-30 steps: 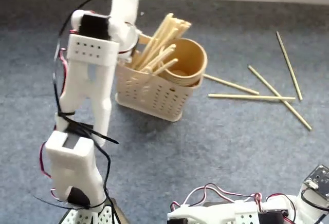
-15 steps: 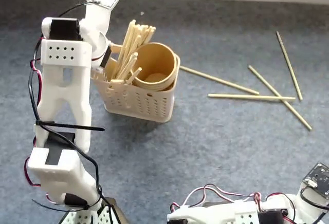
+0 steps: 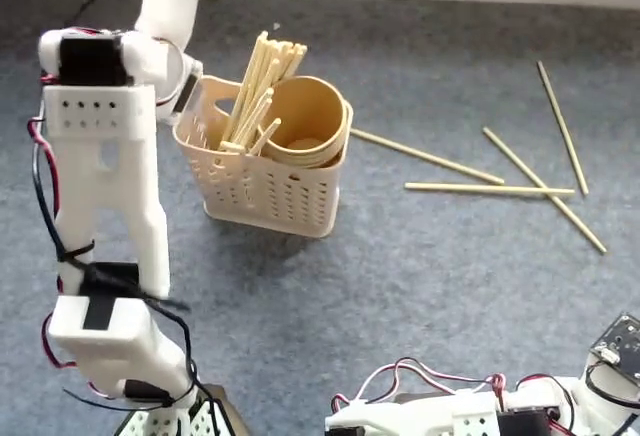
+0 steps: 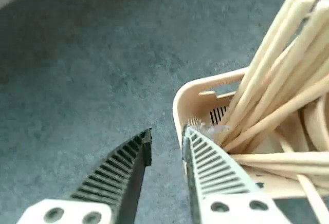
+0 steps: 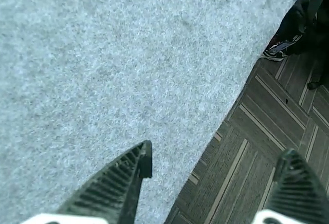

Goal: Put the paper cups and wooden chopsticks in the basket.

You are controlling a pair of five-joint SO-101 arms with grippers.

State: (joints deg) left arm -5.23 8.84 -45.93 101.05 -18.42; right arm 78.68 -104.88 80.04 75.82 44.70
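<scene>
Right pincer (image 5: pixel 218 149) hangs wide open and empty over the near edge of the bench (image 3: pixel 420 286). Mid-bench we see the basket (image 3: pixel 270 196) upright, holding nested paper cups (image 3: pixel 310 116) plus a leaning bundle of chopsticks (image 3: pixel 262 81). Cups look done. We judge the task mostly done, with four loose chopsticks (image 3: pixel 490 189) left on the bench, one reaching right up to the basket. At its far corner, left pincer (image 4: pixel 167 129) is open a crack, gripping nothing, one jaw against the rim.

The surface (image 3: pixel 430 276) is fuzzy grey felt. The basket (image 3: pixel 262 194) is smooth, perforated cream plastic; chopsticks (image 3: pixel 262 76) are bare matt wood, the cup (image 3: pixel 318 116) matt paper. My jaws are ridged plastic.
</scene>
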